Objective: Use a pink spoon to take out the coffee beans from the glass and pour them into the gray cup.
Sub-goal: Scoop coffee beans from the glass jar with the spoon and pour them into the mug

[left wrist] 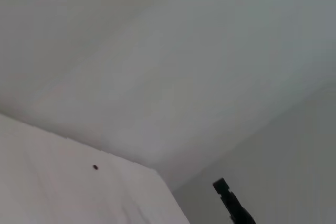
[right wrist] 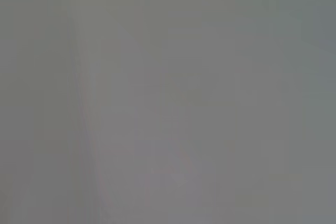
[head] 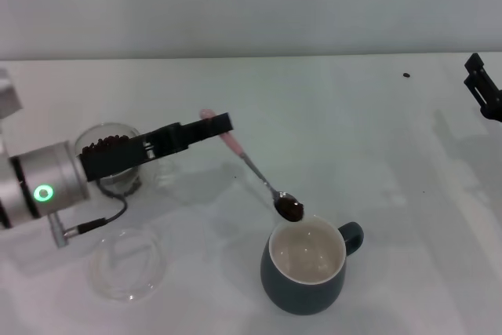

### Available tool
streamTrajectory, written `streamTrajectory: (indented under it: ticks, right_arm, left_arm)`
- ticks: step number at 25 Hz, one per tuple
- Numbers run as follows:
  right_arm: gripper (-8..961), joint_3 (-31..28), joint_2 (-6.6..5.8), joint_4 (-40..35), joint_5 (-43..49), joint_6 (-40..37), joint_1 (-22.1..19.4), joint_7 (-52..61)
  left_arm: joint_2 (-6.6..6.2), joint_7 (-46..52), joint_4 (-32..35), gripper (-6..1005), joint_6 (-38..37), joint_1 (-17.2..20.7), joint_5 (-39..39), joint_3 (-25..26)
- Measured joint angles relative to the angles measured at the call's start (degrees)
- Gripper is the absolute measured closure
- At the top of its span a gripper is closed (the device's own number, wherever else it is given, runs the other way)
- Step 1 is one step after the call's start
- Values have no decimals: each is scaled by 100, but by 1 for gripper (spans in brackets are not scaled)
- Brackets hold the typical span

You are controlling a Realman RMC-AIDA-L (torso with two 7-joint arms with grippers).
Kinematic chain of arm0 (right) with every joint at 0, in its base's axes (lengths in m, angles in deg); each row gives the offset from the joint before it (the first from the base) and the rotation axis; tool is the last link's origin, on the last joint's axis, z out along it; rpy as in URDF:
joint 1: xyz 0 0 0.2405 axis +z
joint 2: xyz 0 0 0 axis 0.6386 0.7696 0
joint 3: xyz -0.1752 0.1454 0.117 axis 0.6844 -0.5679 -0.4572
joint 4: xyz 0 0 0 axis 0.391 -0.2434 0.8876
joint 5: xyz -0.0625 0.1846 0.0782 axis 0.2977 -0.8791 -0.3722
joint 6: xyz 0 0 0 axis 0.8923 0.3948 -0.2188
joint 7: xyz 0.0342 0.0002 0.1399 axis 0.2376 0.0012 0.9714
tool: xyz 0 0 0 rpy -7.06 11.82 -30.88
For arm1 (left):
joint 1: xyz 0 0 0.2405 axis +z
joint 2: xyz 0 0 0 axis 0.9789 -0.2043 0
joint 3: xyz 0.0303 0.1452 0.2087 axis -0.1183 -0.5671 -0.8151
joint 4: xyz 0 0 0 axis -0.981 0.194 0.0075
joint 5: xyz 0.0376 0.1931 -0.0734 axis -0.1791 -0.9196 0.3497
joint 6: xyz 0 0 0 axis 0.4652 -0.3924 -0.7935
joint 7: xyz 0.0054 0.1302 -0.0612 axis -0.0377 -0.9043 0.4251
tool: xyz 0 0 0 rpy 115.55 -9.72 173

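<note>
In the head view my left gripper [head: 220, 125] is shut on the pale pink handle of the pink spoon [head: 249, 164]. The spoon slants down to the right, its metal bowl loaded with coffee beans [head: 289, 209] just over the far rim of the gray cup [head: 304, 278]. The cup's cream inside looks bare. Behind my left arm stands the glass [head: 118, 156], partly hidden, with dark beans heaped inside. My right gripper [head: 482, 85] is parked at the far right edge.
A flat clear glass dish [head: 128, 262] lies on the white table at the front left. One stray bean [head: 406, 75] lies far back on the right; the same stray bean [left wrist: 95, 167] shows in the left wrist view, as does the far right gripper [left wrist: 231, 203].
</note>
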Motion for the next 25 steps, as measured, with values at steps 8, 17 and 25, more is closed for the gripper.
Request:
streamTrajectory:
  ticks: [8, 17, 25]
  right_arm:
    - [167, -7, 0, 119, -1, -6, -57, 1]
    - [167, -56, 1, 254, -1, -59, -72, -10]
    - [167, -70, 17, 325, -3, -75, -58, -36]
  left_arm:
    - [8, -30, -17, 862, -104, -286, 3, -627]
    - [5, -29, 317, 862, -146, -369, 5, -1080]
    - [2, -41, 393, 862, -201, -567, 3, -1368]
